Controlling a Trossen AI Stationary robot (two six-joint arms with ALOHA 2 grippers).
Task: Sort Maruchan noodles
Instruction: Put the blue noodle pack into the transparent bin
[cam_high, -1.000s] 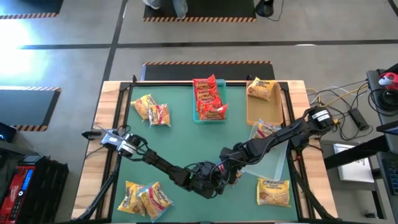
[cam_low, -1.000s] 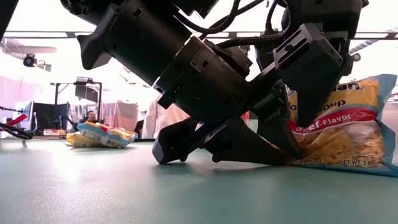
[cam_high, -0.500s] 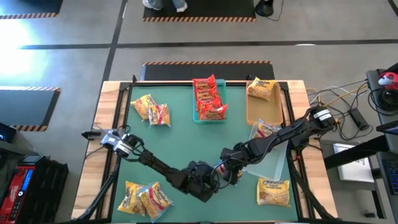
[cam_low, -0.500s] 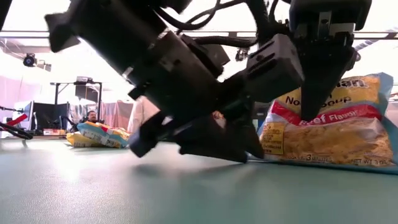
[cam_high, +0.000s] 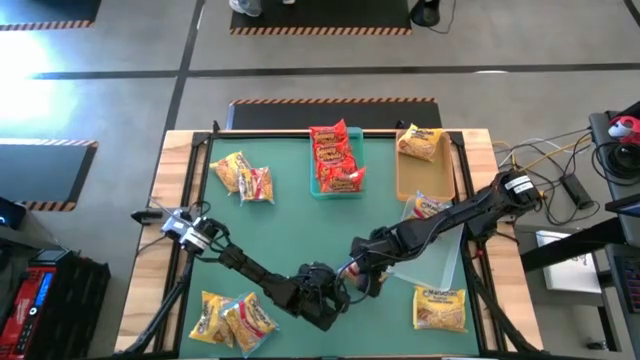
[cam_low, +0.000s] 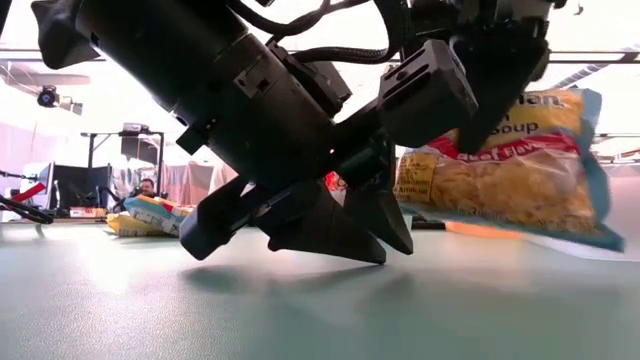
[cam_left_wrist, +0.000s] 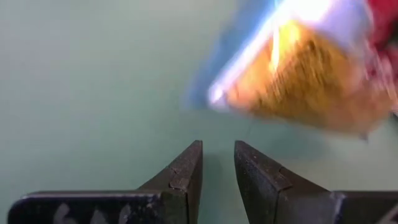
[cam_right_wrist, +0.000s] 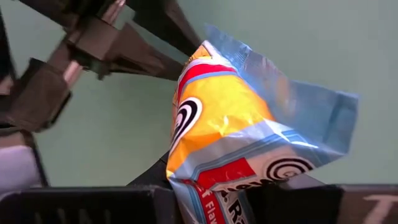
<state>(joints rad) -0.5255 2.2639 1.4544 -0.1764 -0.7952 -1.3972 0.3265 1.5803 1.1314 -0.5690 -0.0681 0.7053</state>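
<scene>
One yellow noodle packet with blue edges and a red band (cam_low: 500, 170) (cam_right_wrist: 217, 112) hangs above the green table near its front middle, with my right gripper (cam_high: 365, 272) (cam_right_wrist: 211, 202) shut on it. My left gripper (cam_high: 338, 292) (cam_left_wrist: 217, 162) is low over the table just left of it. Its fingers are a narrow gap apart with nothing between them. Other noodle packets lie in pairs at the far left (cam_high: 245, 178) and near left, and a single one at the near right (cam_high: 440, 307). My right gripper pinches the packet between its two fingers at one end, by the red band (cam_right_wrist: 208, 186). The fingers (cam_low: 495, 100) come from above, slanting down. The packet is lifted clear of the table and hangs tilted below the fingers, its far end (cam_low: 590, 225) lowest.
A teal tray (cam_high: 318, 185) at the far middle holds red packets. A tan tray (cam_high: 405, 185) beside it holds a yellow packet. A clear tray (cam_high: 440, 255) lies at the right under my right arm, a packet (cam_high: 430, 207) at its far end.
My right gripper has risen, and the yellow packet, which lay on the table, now hangs clear of it and tilted. My left gripper has drawn back toward the table's left and lifted a little, its fingers off the table.
</scene>
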